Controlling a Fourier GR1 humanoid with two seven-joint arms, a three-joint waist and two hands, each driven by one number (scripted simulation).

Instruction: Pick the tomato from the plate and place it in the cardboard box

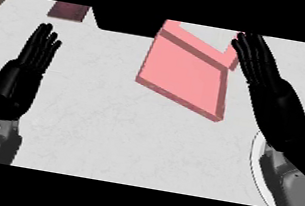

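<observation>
A pink open box (187,73) lies on the white counter (108,118) at the upper middle, its flap reaching toward the far edge. My right hand (265,75) stands open with straight fingers just right of the box. A white plate's rim (254,160) peeks out at the right edge, mostly covered by my right forearm. No tomato shows; the arm hides the plate's top. At the left my left hand (32,57) rests open, fingers up, away from the box.
A dark block (128,22) sits at the counter's far edge beside the box. A small dark red flat object (67,11) lies at the far left. Wooden floor shows past the counter's corners.
</observation>
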